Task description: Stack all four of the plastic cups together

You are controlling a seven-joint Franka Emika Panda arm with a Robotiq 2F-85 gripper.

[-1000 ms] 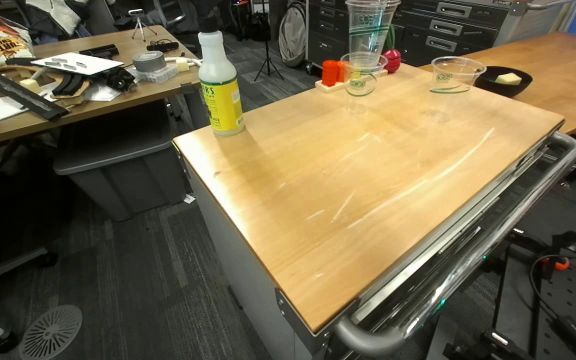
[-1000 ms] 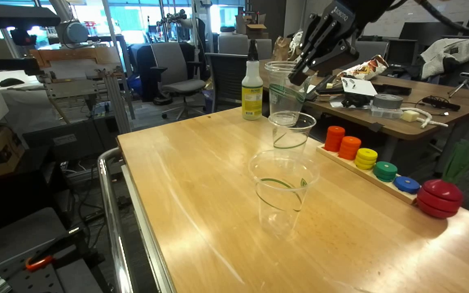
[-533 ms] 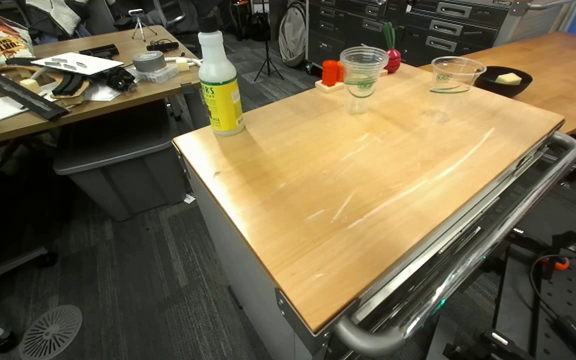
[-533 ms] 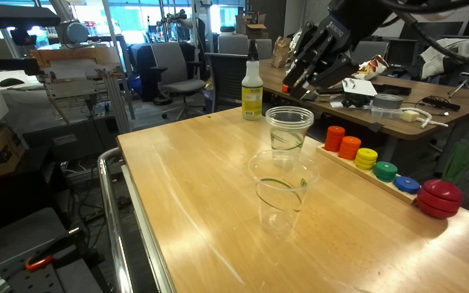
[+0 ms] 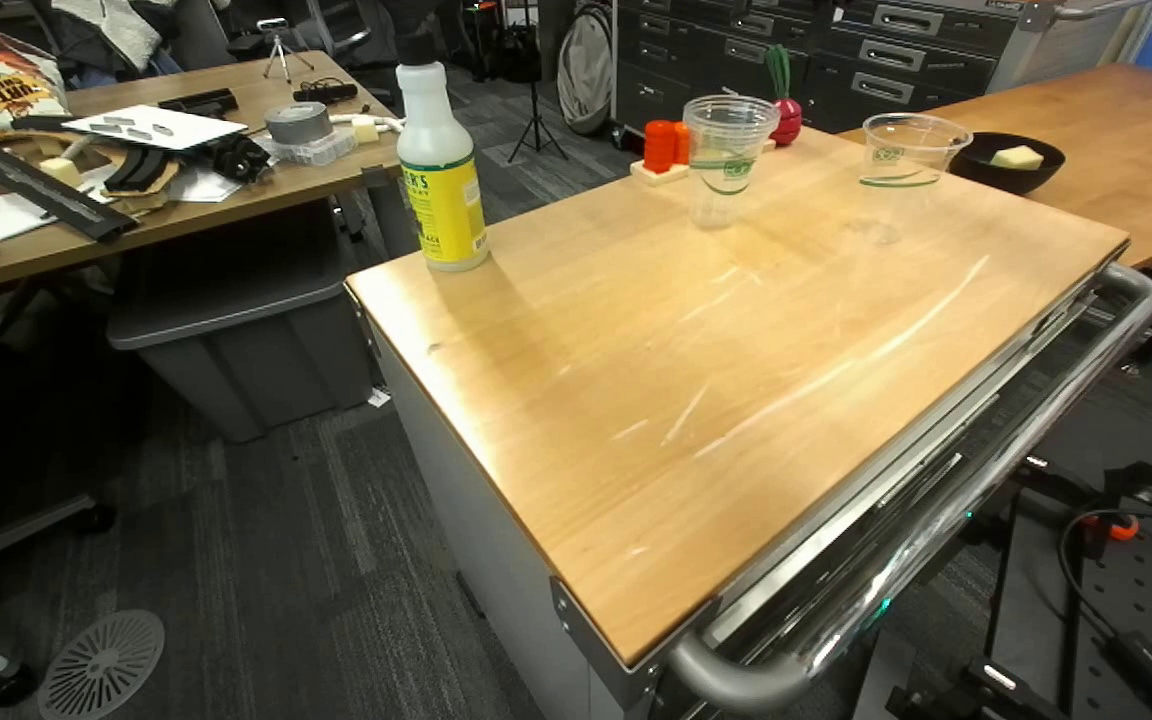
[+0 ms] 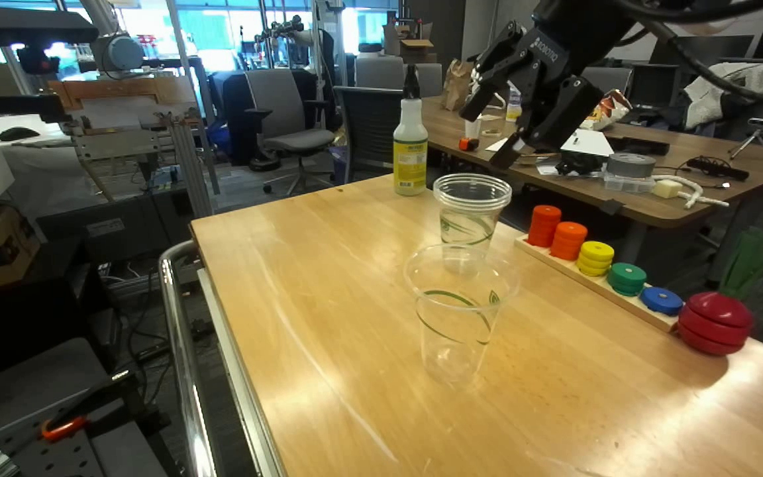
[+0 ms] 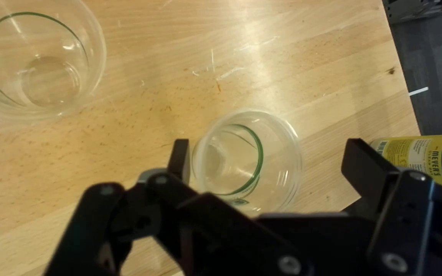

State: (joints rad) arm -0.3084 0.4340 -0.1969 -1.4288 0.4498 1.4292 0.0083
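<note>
Hanging above the nested cups (image 6: 469, 222) with the hand (image 6: 485, 134) spread wide — fingers (image 7: 178, 159) well apart and framing the stack from either side in the wrist view, nearer to it on that picture's left. Raised over the level of the rims in an exterior view; hard to judge from there whether squarely above.

Nested upright on the tabletop (image 6: 322, 285), with several rims crowded one over another, too close to count. Near the stack but apart from it, upright on the same wood: a single cup (image 6: 457, 318), outside the gap between the fingers in the wrist view and cut off there by the top and left edges. In an exterior view, overlapping the base of the stack and showing it only faintly through clear plastic.

At the wrist view's right edge, partly cut off and partly behind a finger: the bottle (image 7: 416, 151), standing on the tabletop in both exterior views. Past the stack in an exterior view, with only red and orange plain to see: the toy rings (image 5: 659, 147). Beyond the single cup, on another table (image 5: 1116, 120): a dark bowl (image 5: 1001, 180) holding something pale (image 5: 1016, 157) — too unclear to name.
</note>
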